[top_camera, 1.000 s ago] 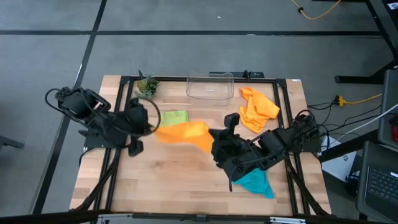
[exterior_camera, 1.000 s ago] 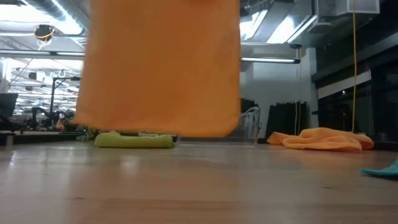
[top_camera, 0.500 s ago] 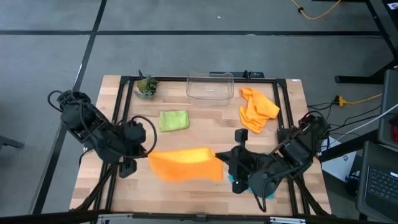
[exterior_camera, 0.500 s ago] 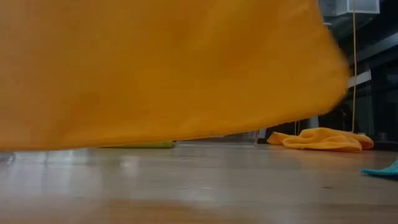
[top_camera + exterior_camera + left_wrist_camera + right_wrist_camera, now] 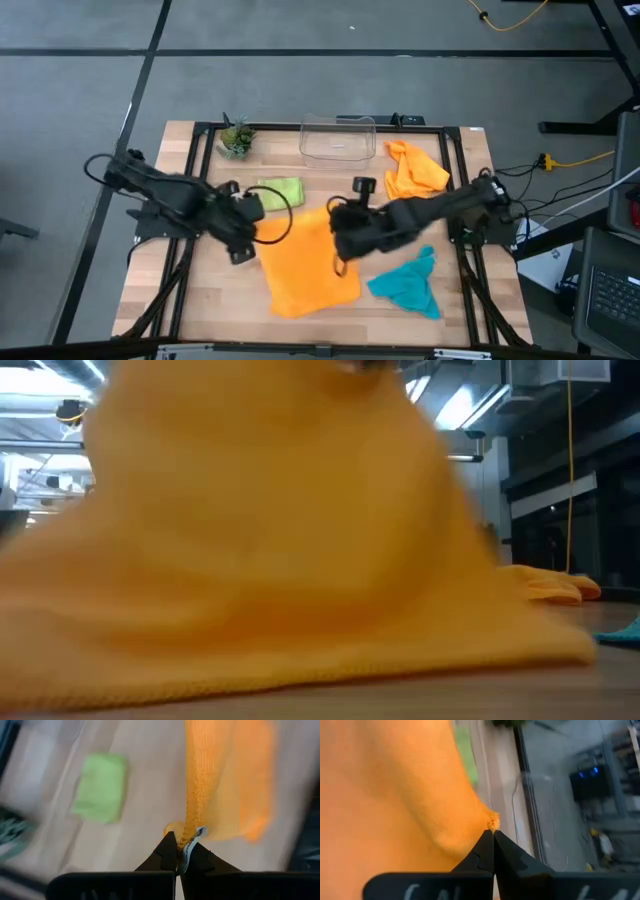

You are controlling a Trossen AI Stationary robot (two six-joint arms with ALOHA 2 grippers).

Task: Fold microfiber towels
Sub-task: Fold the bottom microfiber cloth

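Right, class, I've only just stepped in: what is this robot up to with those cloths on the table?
Both arms are handling one orange towel at the middle of the wooden table. The left gripper and the right gripper each pinch a far corner with shut jaws, while the near edge drags on the wood. A folded lime green towel, a crumpled second orange towel and a teal towel lie nearby.
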